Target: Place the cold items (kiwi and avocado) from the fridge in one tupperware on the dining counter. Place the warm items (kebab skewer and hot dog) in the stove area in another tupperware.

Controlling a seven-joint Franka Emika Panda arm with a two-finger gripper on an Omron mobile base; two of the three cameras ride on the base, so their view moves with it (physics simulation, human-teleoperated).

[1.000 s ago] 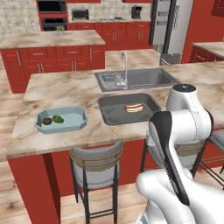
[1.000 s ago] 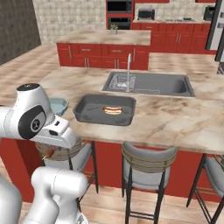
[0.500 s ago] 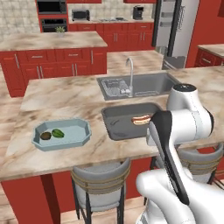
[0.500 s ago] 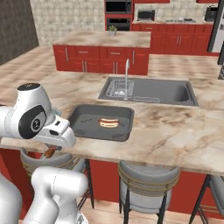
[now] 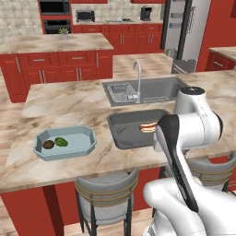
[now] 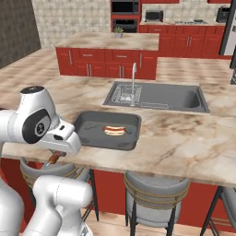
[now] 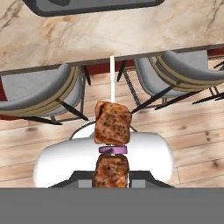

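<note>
The gripper [image 7: 112, 186] is clamped tight on the kebab skewer [image 7: 112, 144]. In the hand view the meat and the thin white stick poke out past the fingertips, over the stools and the wood floor. The skewer is higher than the dining counter's [image 6: 184, 143] edge and on the robot's side of it.

The dark tupperware [image 6: 107, 130] sits on the counter just past that edge. The hot dog [image 6: 114, 131] already lies inside it. To do this step well, the robot should keep the skewer above the counter, so the stick does not bump the edge. Then it should carry it over the dark tupperware and lay it down flat next to the hot dog.

The light blue tupperware [image 5: 65, 143] with the kiwi [image 5: 48, 144] and avocado [image 5: 61, 142] sits well off to the left of the dark one. Past the dark tupperware is the sink [image 6: 156, 96].
</note>
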